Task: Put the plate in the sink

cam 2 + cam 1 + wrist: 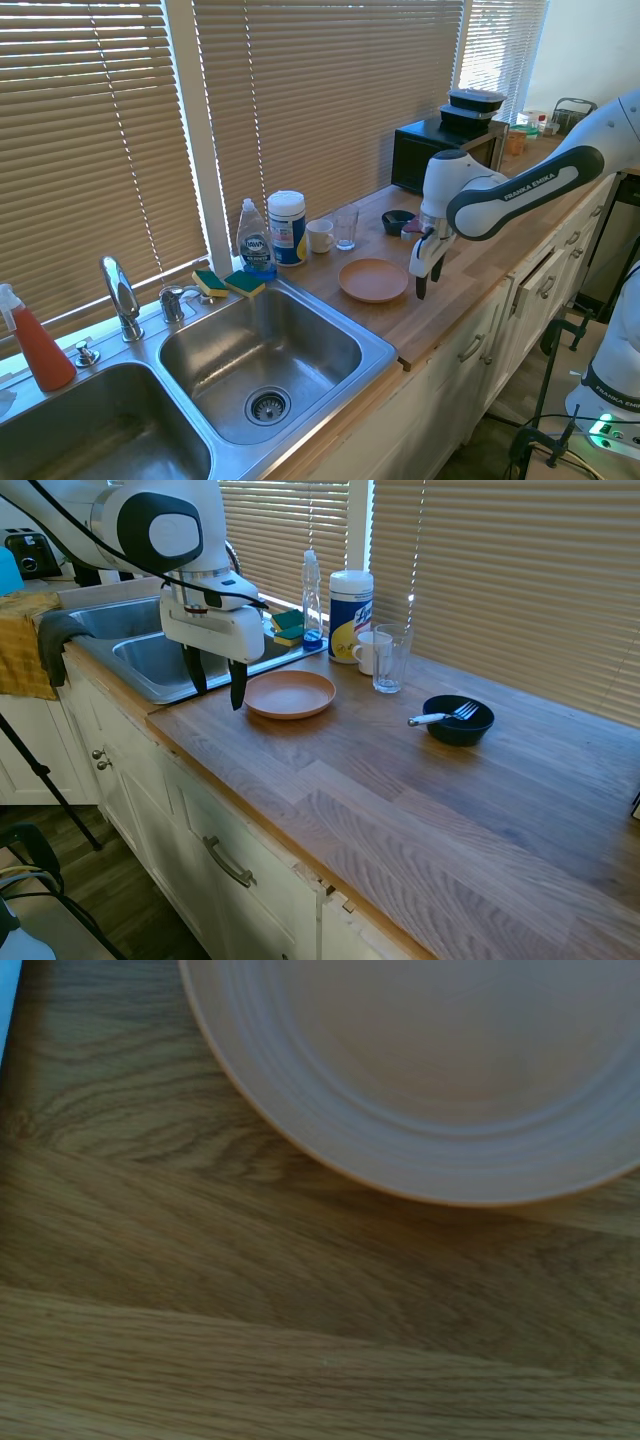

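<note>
Centrally, wooden kitchen table (pixel 420 800) beside steel sink (pixel 300 345); salmon-orange round plate (pixel 290 693), low-rimmed, empty; hand (pixel 216 692) parted, holding nothing.

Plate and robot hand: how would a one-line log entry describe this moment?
plate: flat on counter, ungrasped | gripper: jaws open, beside plate's near rim | sink: plate not in it | step: grasp not yet made

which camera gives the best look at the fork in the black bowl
The first exterior view: the fork lies across the black bowl, tines and handle clear. In the second exterior view the bowl is small and far off, so no fork can be made out. The wrist view misses both.
</note>
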`<state>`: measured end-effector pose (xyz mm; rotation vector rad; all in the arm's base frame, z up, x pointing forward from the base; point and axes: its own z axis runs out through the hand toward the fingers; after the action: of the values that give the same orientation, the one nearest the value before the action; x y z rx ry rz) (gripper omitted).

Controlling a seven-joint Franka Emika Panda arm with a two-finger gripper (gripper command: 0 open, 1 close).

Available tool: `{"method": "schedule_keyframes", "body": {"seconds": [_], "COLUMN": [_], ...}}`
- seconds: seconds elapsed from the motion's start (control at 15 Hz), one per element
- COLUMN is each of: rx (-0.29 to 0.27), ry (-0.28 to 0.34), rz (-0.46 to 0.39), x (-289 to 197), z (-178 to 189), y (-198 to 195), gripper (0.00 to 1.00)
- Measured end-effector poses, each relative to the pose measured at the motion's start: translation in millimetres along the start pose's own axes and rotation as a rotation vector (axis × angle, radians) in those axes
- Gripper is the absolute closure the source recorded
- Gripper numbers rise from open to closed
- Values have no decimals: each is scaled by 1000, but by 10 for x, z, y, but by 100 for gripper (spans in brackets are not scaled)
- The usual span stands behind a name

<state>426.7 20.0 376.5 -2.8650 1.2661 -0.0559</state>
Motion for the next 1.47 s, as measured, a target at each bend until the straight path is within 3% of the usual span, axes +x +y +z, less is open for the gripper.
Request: {"method": "schedule_keyframes", "body": {"seconds": [0.27,0.73,0.87,1.13,1.47], "rx": [8,111,125,158,159], "ry": [5,18,-5,-99,-195], "rz": [9,143,176,164,154], "x": [36,795,1110,1657,1984], "z": [-21,-306,-218,113,478], "y": [5,211,217,28,-220], "gripper": [0,0,0,0,0]}}
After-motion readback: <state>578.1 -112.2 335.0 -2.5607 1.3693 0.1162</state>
